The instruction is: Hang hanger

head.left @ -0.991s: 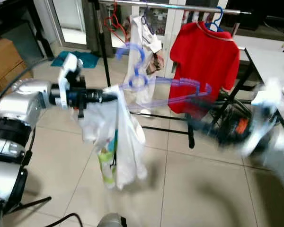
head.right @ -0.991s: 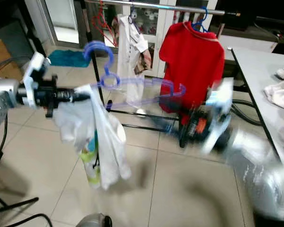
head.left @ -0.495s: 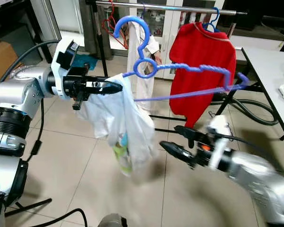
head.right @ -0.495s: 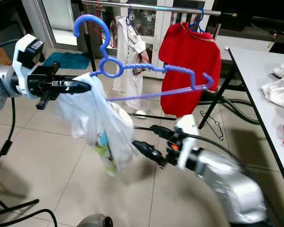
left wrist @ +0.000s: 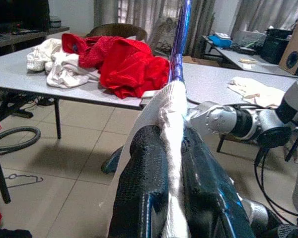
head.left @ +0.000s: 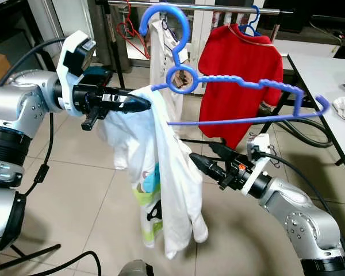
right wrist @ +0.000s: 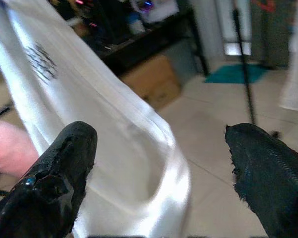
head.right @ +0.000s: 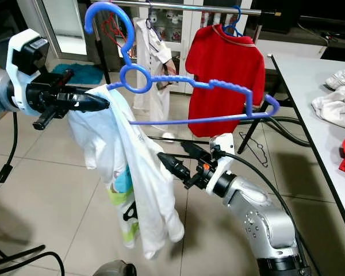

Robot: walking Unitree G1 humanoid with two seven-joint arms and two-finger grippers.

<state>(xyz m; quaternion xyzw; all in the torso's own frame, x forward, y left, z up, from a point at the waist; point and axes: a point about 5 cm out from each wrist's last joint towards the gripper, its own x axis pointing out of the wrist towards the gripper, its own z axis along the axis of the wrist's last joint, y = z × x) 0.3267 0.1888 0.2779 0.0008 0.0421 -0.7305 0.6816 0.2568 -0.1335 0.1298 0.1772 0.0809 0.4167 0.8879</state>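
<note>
Garment nearest the camera: a white T-shirt with a green and blue print point(head.left: 161, 190), draped over one end of a blue plastic clothes hanger point(head.left: 241, 100) and hanging limp toward the tiled floor point(head.left: 92, 195). The right gripper point(head.left: 206, 163) sits just beside the cloth with its two black fingers spread wide, holding nothing; its wrist view looks onto the white fabric between the fingers. The left gripper point(head.left: 139, 103), raised higher, is clamped on the shirt-covered hanger arm, fingers pressed against the fabric. The hanger's hook point(head.left: 167, 26) points up, below and in front of the silver clothes rail point(head.left: 218, 7), where a red polo shirt point(head.left: 241, 75) hangs. Step in hand, by judgement: bringing the open right gripper to the shirt's loose side. Next move calls for closing the right gripper on the shirt's loose side and pulling it over the hanger's bare end.
</note>
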